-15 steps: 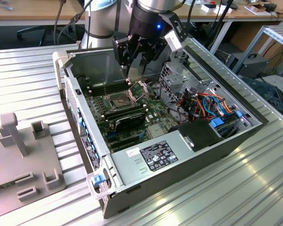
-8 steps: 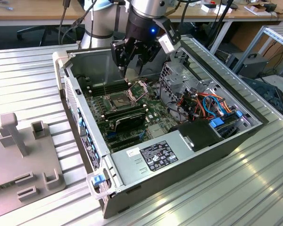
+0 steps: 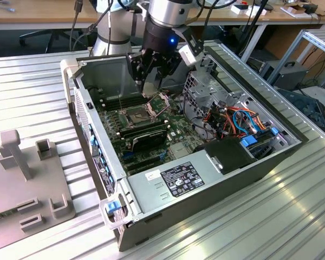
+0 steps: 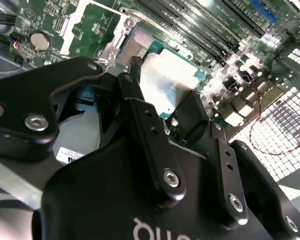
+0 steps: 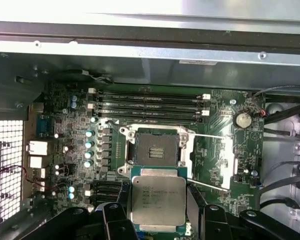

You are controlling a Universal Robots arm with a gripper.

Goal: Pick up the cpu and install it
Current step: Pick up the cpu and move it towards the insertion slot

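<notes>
Cpu (image 5: 157,195) is pinched by two opposite edges between the claw's (image 5: 159,212) black fingers (image 5: 195,200), which are clamped tight on it. It hangs flat, its grey metal lid turned up and away from the motherboard (image 5: 215,150). Being slightly oblong, it has its longer sides along the gripped edges. In the first wrist view its edges run in line with those of the open socket (image 5: 154,149), which lies bare just beside it and lower down. In the exterior view the claw is down inside the computer case (image 3: 206,189).
</notes>
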